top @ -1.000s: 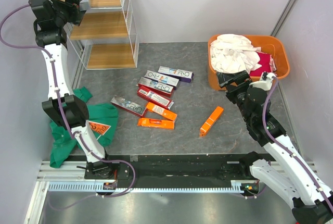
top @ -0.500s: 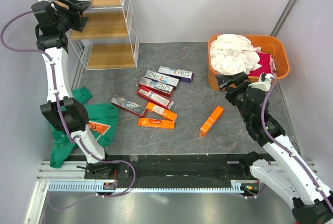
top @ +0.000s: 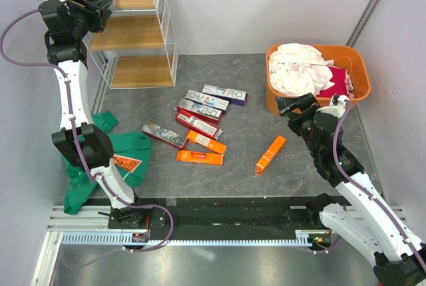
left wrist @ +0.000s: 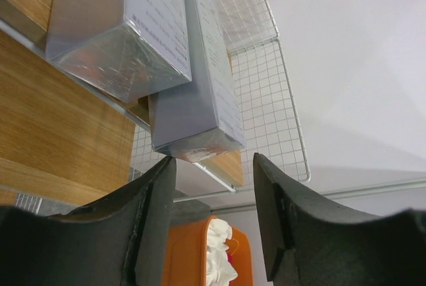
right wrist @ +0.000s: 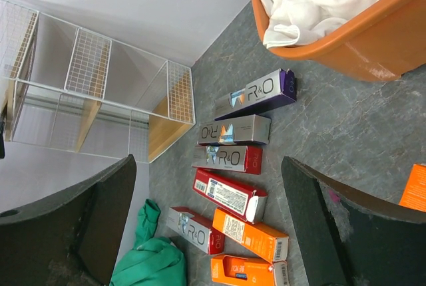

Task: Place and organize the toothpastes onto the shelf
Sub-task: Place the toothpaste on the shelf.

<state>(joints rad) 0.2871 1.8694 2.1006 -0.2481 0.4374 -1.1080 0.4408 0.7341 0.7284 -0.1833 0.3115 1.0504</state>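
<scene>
Silver-grey toothpastes (left wrist: 113,26), 2 of them, lie side by side on the top tier of the shelf (top: 136,33) at the counter's (top: 253,66) far-left corner. We count 8 more cartons (top: 198,124) flat on the counter: 7 clustered mid-counter and 1 orange carton (top: 271,154) apart toward the right edge. Our left end effector (left wrist: 212,166) hovers just before the shelved pair, jaws partly apart and empty. The right end effector (right wrist: 206,163) gapes wide, holding nothing. We judge most of the work undone.

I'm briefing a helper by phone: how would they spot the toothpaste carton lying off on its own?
Find the orange tub of laundry at the table's right. Toward the near edge from it, one orange carton lies slanted on the grey tabletop. The other cartons cluster mid-table; this one lies alone, touching nothing.
</scene>
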